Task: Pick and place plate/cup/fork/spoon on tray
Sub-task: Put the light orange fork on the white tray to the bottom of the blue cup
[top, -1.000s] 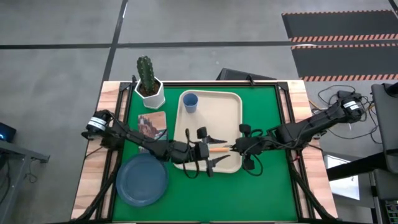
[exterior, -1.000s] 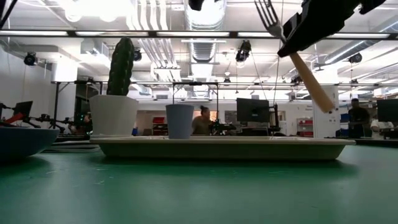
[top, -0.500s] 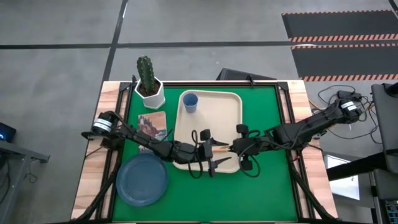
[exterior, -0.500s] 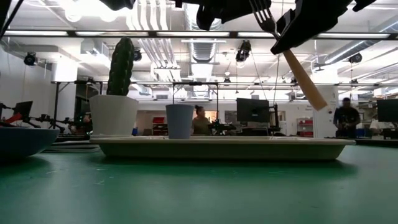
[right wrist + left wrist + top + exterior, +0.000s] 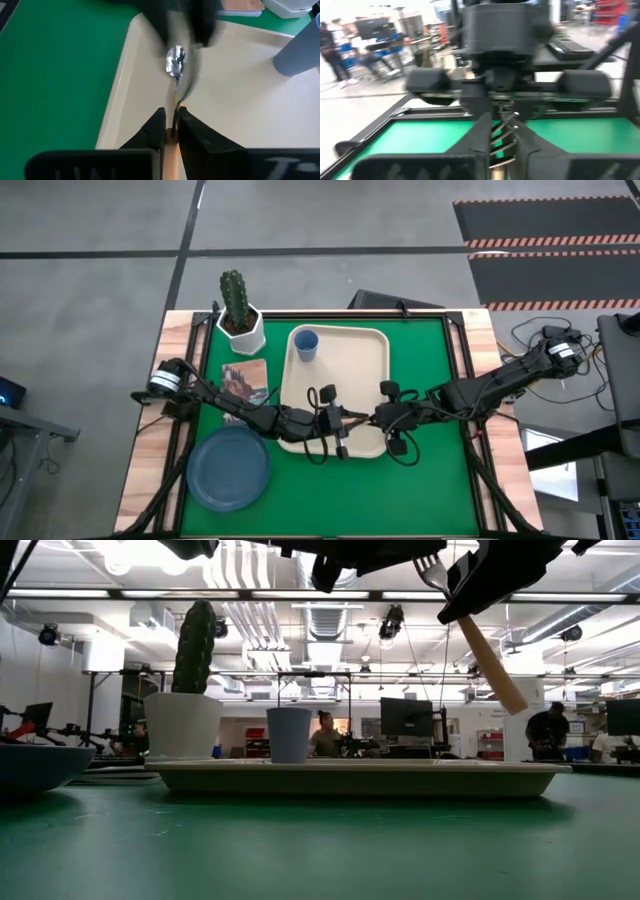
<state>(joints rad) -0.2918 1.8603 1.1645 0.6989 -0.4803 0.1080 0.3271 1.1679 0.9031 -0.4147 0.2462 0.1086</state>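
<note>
My right gripper point(image 5: 380, 418) is clamped on the fork point(image 5: 490, 660) above the tray point(image 5: 362, 370). The left gripper is closed on the fork's tines too, but a mistimed swap probably drops it.

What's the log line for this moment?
right gripper: holding fork above tray | left gripper: at fork tines | cup: on tray | plate: on table

The spoon point(image 5: 175, 60) shows only its bowl (handle hidden, left end effector point(image 5: 181, 20) blurred).

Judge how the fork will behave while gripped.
Probably stiff: the fork hangs tilted from the right claw without sagging. It is slim, so likely light. Its smooth handle might pivot in a narrow pinch.
</note>
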